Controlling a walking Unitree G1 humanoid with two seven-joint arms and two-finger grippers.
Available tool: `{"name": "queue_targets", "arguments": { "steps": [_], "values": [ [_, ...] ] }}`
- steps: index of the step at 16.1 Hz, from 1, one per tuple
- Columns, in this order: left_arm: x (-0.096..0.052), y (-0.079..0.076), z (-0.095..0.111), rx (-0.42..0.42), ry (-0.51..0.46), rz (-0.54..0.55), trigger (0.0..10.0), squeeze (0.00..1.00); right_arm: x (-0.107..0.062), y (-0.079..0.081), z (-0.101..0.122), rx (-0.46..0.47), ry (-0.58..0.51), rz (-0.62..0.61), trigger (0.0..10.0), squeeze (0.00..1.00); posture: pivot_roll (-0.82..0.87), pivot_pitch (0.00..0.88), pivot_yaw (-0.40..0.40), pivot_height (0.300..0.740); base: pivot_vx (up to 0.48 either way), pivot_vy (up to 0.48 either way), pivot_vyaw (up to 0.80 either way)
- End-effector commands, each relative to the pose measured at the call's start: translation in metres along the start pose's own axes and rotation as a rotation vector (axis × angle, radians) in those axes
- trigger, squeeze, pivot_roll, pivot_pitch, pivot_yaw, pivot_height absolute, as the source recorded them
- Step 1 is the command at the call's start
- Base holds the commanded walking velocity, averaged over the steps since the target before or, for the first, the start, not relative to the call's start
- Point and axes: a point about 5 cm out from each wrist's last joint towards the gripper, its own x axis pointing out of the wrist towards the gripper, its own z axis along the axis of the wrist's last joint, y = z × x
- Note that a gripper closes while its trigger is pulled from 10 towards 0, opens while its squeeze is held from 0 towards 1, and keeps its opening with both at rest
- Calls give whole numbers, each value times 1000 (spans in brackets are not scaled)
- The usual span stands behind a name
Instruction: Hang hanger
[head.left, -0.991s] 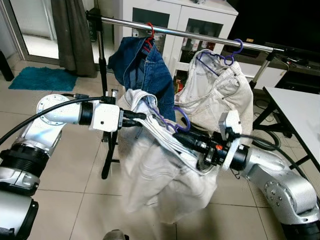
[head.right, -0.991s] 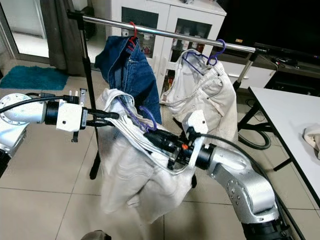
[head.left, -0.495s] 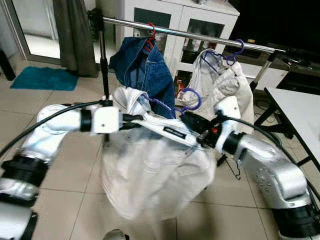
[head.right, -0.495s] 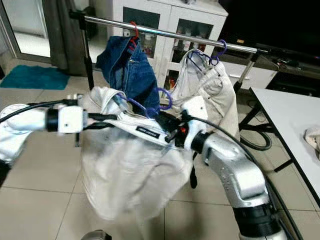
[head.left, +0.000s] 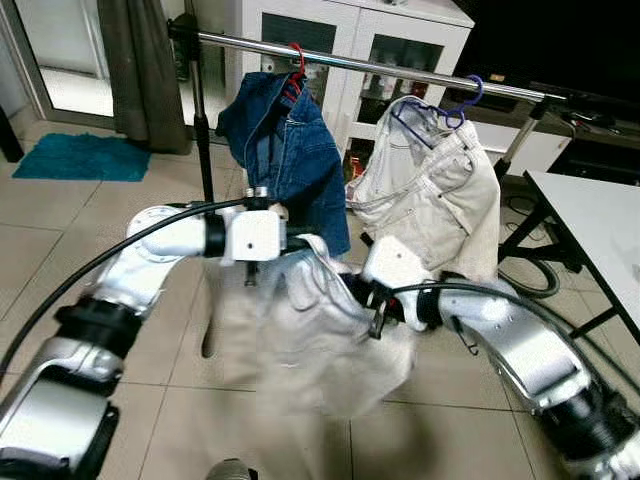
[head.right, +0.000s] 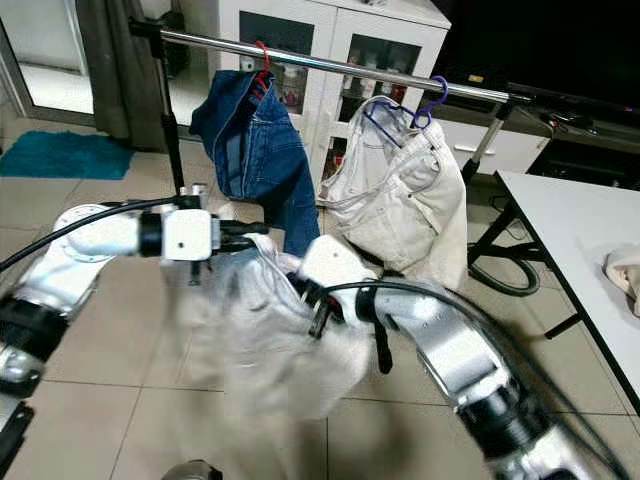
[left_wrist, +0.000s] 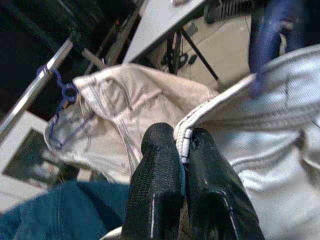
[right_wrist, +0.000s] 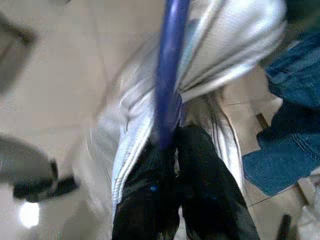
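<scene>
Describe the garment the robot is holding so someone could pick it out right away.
Start at the metal clothes rail, where blue jeans and cream trousers hang. Below them, the left gripper and right gripper hold a white garment on a purple hanger, the only one off the rail.

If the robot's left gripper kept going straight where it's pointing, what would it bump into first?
Probably the white pants hanging on the rail. The left gripper, shut on the waistband of the held white garment, points toward them, with the blue jeans close beside. Depth is uncertain.
</scene>
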Motion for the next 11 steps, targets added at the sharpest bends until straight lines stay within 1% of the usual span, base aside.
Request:
{"name": "queue_targets", "arguments": {
  "steps": [1, 3, 4, 5, 6, 7, 8, 9, 10, 11],
  "values": [
    [4, 22, 22, 88, -87, 85, 0, 0, 5, 8, -8, -17, 68, 94, 0, 0, 84, 0, -135, 740, 0, 0, 0],
    [10, 21, 30, 104, -124, 68, 0, 0, 6, 7, -19, -8, 192, 158, 0, 0, 84, 0, -135, 740, 0, 0, 0],
    [16, 18, 34, 106, -148, 42, 0, 0, 8, 5, -23, -23, 252, 181, 0, 0, 93, 0, -148, 740, 0, 0, 0],
    [21, 14, 35, 104, -161, 29, 0, 0, 15, 2, -22, -13, 249, 163, 0, 0, 95, 0, -150, 740, 0, 0, 0],
    [21, 14, 35, 103, -162, 34, 0, 0, 16, 2, -22, -2, 243, 160, 0, 0, 95, 0, -150, 740, 0, 0, 0],
    [16, 16, 33, 99, -159, 59, 0, 0, 18, 3, -22, 48, 201, 148, 0, 0, 95, 0, -150, 740, 0, 0, 0],
    [9, 18, 30, 94, -146, 84, 0, 0, 18, 3, -22, 132, 133, 117, 0, 0, 96, 0, -150, 740, 0, 0, 0],
    [-13, 22, 19, 73, -86, 139, 0, 0, 7, -1, -21, 295, -66, 70, 0, 0, 95, 0, -145, 740, 0, 0, 0],
    [-22, 23, 14, 69, -58, 152, 0, 0, 1, -2, -23, 348, -120, 58, 0, 0, 95, 0, -145, 740, 0, 0, 0],
    [-39, 23, 4, 59, 2, 172, 0, 0, -14, 0, -27, 409, -187, 63, 0, 0, 94, 0, -140, 740, 0, 0, 0]
  ]
}}
